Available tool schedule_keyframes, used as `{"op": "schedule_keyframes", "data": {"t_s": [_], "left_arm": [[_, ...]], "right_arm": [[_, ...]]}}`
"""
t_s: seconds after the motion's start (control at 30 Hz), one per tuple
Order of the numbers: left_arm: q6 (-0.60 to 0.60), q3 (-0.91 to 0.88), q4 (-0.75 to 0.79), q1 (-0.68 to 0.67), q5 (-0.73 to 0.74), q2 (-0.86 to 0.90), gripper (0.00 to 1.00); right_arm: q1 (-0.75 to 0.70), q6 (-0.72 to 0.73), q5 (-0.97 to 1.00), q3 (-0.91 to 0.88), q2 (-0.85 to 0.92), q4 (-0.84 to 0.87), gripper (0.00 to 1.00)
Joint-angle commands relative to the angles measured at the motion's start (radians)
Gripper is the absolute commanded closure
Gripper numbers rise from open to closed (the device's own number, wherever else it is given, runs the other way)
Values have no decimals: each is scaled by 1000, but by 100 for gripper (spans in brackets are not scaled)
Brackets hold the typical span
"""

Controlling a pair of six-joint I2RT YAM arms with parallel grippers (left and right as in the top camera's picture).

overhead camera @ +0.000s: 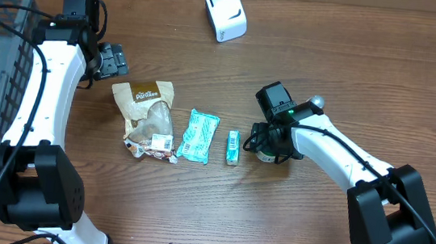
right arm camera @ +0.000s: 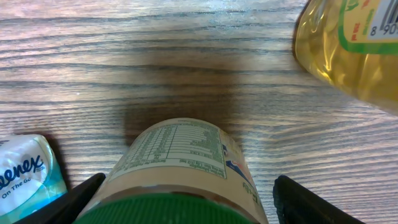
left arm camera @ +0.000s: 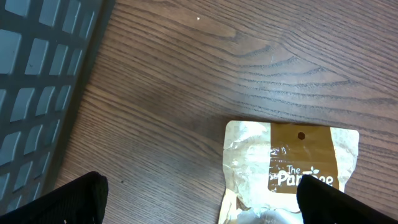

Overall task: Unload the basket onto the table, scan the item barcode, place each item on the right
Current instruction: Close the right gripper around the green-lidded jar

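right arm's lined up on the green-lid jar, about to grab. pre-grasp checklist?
1. The jar sits between the right gripper fingers: ok.
2. Grip closed on the jar: not ok, jaws open, gap on one side.
3. Barcode on the jar in view: cannot tell, only nutrition print shows.
4. The tissue pack clear of the closing finger: cannot tell, very close.
5. The table bare toward the scanner: ok.
6. The left gripper out of the way: ok, open by the snack pouch.
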Motion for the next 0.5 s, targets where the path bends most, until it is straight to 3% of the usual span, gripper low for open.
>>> {"op": "schedule_keyframes", "data": {"t_s": [0.0,0.47], "left_arm": [[4,7,1,-10,-13,-17,0],[4,7,1,-10,-13,-17,1]], "right_arm": [[-3,-4,-14,-4,3,2,20],[-3,-4,-24,-3,3,20,18]]}}
